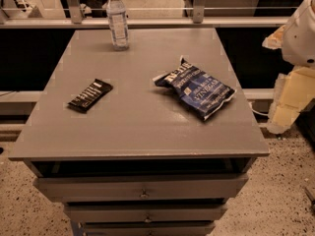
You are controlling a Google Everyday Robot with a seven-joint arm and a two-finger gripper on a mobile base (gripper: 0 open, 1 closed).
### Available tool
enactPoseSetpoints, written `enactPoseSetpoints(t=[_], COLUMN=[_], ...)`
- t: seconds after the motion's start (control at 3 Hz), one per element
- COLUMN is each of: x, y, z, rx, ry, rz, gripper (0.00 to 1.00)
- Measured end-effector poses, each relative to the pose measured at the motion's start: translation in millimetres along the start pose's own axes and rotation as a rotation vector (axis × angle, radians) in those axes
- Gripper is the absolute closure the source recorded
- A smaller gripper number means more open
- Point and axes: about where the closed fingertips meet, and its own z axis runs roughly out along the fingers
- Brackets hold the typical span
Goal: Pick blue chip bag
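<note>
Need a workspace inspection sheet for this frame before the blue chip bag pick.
surface: gray tabletop, with drawers beneath it.
job's things: blue chip bag lying on the right half, nothing touching it.
clutter: black bar wrapper on the left half; water bottle upright near the back edge.
grippers: hand at the right edge of view, beside the table, apart from the bag.
cables: a white one at the right, behind the table edge.
surroundings: speckled floor; railing behind the table.
</note>
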Motion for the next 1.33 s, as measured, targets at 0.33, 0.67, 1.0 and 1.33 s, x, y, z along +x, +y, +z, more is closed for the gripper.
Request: enactPoseSetpoints(t=[0.33,0.67,1.0,1.33], x=[-1,-9,-21,-34], y=[-1,-10,-22,-36], z=[0,17,50,82], rx=[0.002,0.002,-0.007,0.001], ry=[-0.004,-0.038,-0.095,-0.152], rz=[-0.002,0.009,0.062,0.117], gripper=[0.0,0.0,0.0,0.0])
